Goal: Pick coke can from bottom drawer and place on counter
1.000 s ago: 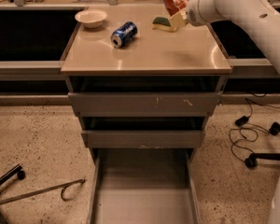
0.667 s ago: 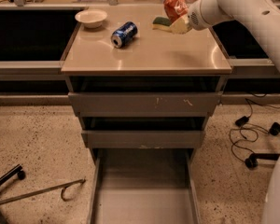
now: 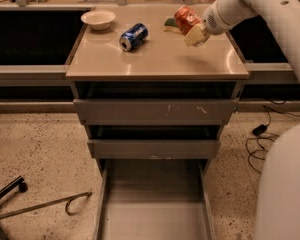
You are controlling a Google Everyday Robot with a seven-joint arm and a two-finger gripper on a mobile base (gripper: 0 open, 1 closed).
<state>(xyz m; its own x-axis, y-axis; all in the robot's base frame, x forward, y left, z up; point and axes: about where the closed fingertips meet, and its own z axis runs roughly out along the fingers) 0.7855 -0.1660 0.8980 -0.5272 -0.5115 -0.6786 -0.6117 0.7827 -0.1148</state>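
Observation:
My gripper (image 3: 191, 29) is shut on the coke can (image 3: 186, 19), a red can held tilted just above the back right part of the counter (image 3: 160, 59). The white arm reaches in from the upper right. The bottom drawer (image 3: 152, 209) is pulled out wide at the foot of the cabinet, and its grey floor is bare. The two shallower drawers above it stand slightly open.
A blue soda can (image 3: 133, 36) lies on its side on the counter's back middle. A white bowl (image 3: 98, 19) sits at the back left corner. A green sponge (image 3: 170, 24) lies behind the coke can. Cables (image 3: 262, 134) and a metal hook (image 3: 65, 204) lie on the floor.
The gripper with the coke can has moved down and slightly forward, closer to the counter top. Nothing else has moved.

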